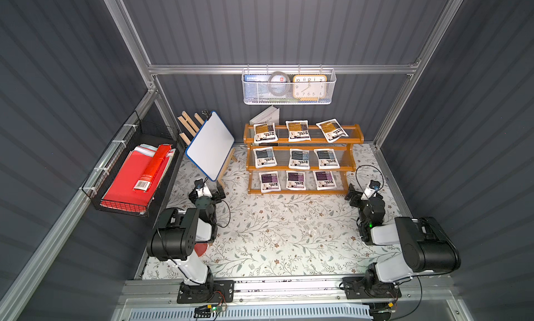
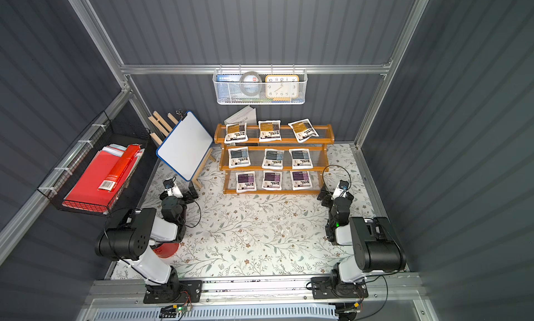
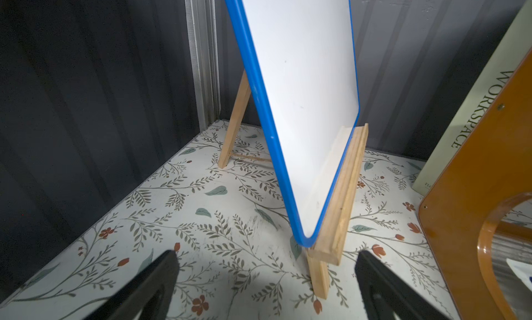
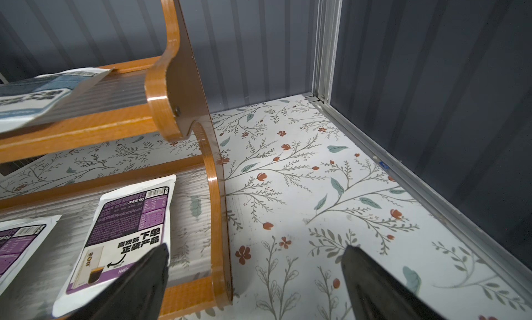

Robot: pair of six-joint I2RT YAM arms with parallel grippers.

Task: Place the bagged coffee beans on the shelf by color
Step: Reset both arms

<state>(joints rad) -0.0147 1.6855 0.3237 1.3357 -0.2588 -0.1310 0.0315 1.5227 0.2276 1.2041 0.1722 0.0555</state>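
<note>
Both spread wide, empty | left gripper (image 3: 267, 255) faces whiteboard (image 3: 302, 74) | right gripper (image 4: 256, 248) beside shelf (image 4: 180, 74) end, near purple pouch (image 4: 129, 226)

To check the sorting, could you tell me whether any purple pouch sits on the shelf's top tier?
No, the top tier holds three mustard-yellow pouches; the purple pouches lie lowest.
</note>
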